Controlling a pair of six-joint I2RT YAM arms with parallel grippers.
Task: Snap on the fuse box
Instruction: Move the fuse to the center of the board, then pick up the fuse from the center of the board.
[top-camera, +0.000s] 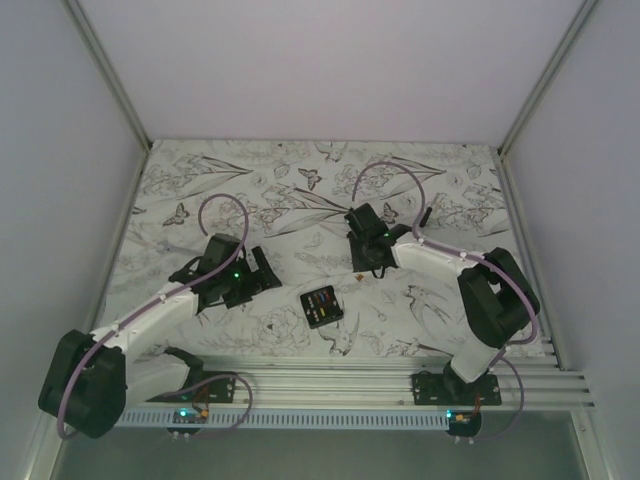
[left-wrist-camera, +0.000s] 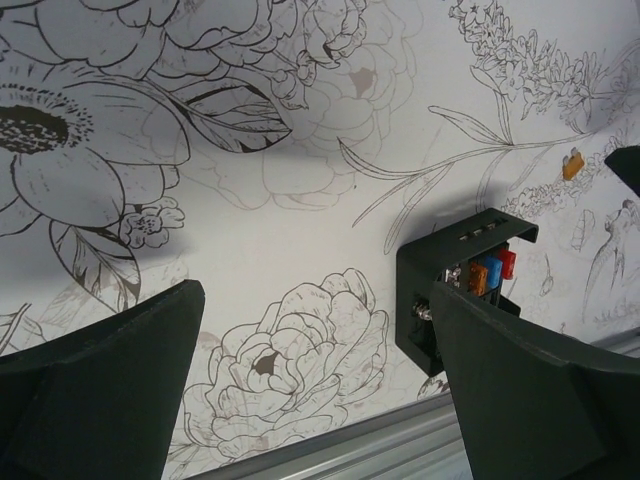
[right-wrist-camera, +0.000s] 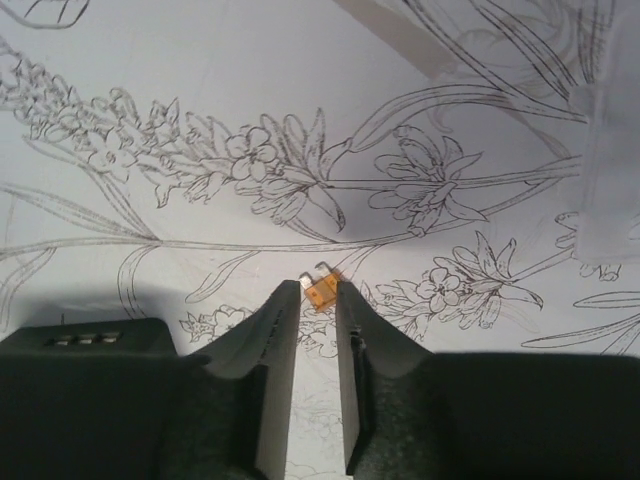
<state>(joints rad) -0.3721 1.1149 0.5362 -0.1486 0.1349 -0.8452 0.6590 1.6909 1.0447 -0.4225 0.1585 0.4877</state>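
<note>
item: fuse box (top-camera: 322, 305), small black squarish case, face up, red, blue and orange fuses showing in it. place: on the worktop (top-camera: 200, 180), a flower-and-butterfly print sheet, about midway along its near edge and a little in from the rail (top-camera: 330, 385) that carries my two bases; it lies between my arms, free of both. item: my left gripper (top-camera: 257, 272), low over the worktop left of the box, jaws spread wide, nothing between them; in the left wrist view the box sits just beside my right-hand finger (left-wrist-camera: 530, 390) and is partly hidden behind it, one corner and the coloured fuses showing. item: my right gripper (right-wrist-camera: 318, 310), over the print past the box toward the far right, jaws narrow with a slim gap down the middle. item: orange fuse (right-wrist-camera: 320, 293), tiny, two metal blades pointing away from me, lying on the print just beyond my right fingertips, not between them.
</note>
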